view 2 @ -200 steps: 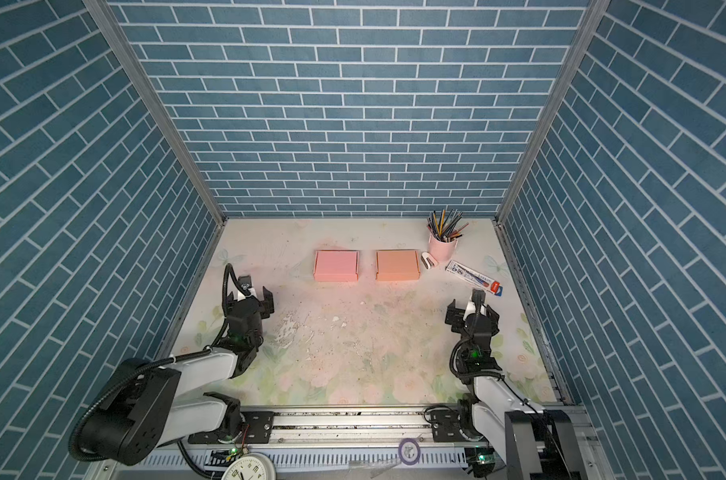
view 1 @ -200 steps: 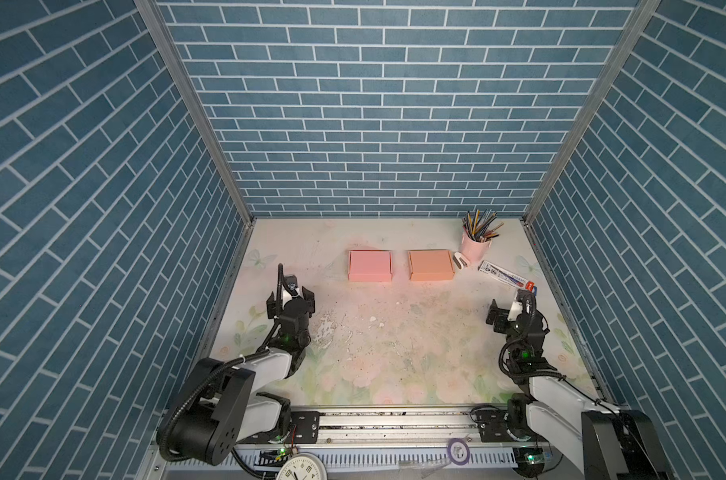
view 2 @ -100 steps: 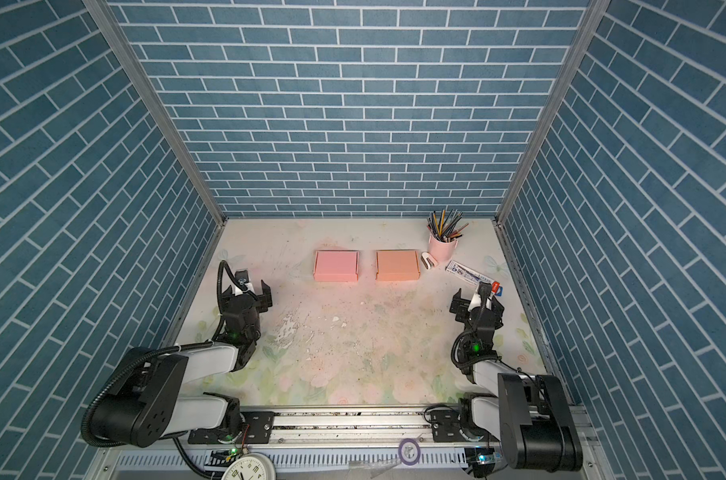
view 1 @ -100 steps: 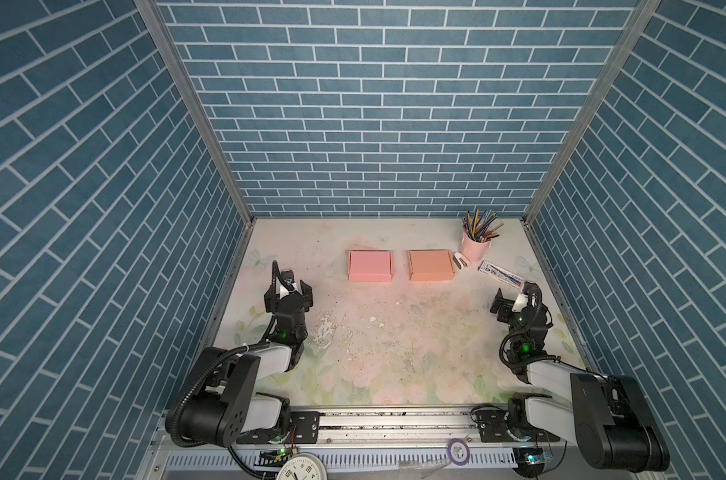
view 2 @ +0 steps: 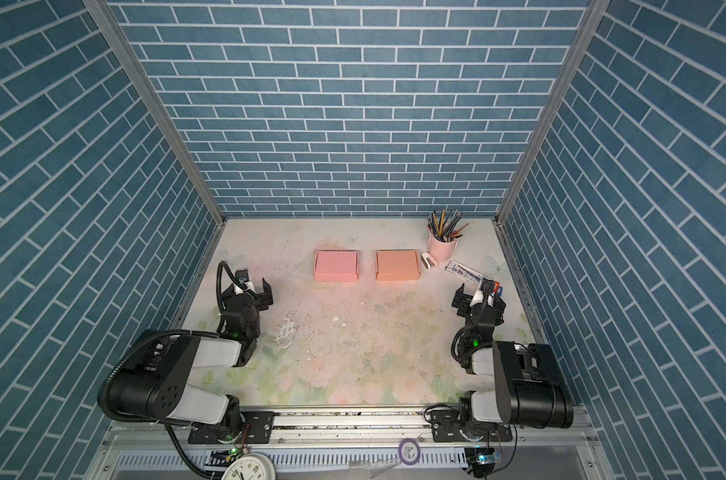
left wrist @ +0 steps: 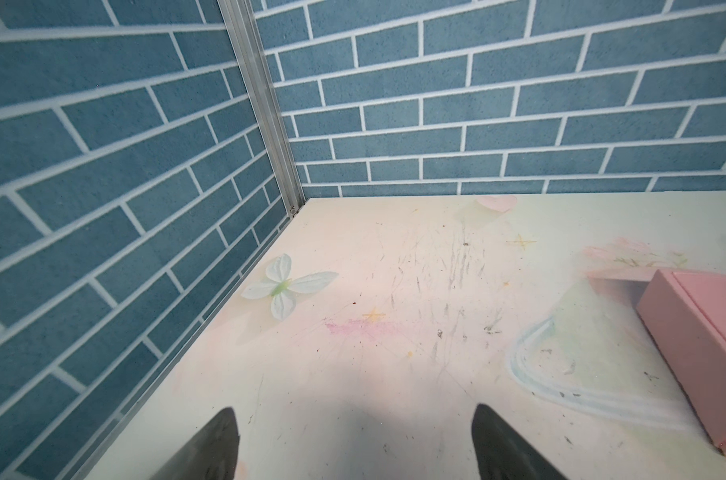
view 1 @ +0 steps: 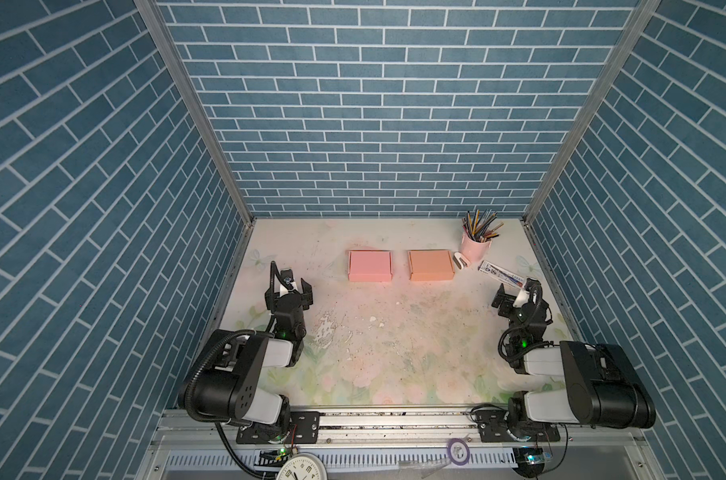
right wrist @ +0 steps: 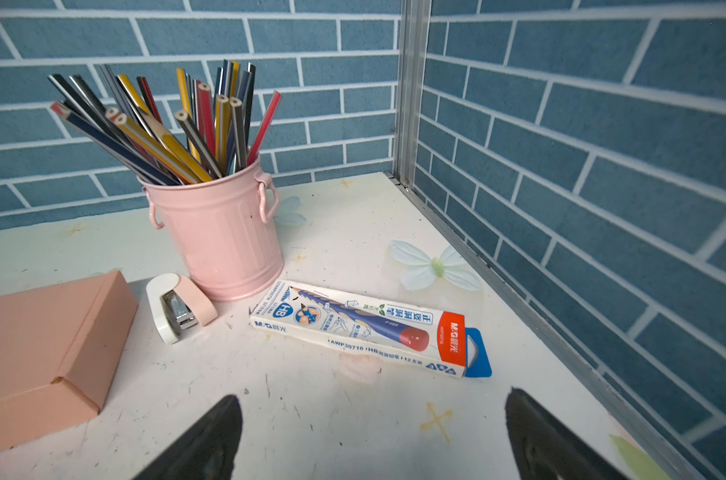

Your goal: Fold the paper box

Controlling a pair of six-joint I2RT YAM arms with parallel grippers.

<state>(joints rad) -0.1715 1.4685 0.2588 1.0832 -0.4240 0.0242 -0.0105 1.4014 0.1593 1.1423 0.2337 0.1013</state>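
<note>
Left gripper (view 1: 288, 291), right gripper (view 1: 518, 293): jaws spread, empty, repositioned slightly since earlier. Pink box (view 1: 369, 266), orange box (view 1: 431, 265): unmoved on bench (view 1: 394, 332).

pink box (view 1: 369, 266) beside orange box (view 1: 431, 265), both closed; left tool (view 1: 289, 291), right tool (view 1: 518, 293) spread, empty.

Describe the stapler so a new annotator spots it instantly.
On the table, find the pink bucket of pencils in the far right corner. The stapler lies at its foot, between it and the orange box. It is small, rounded, white and pink; the pencil carton on the bucket's other side is long and printed.
</note>
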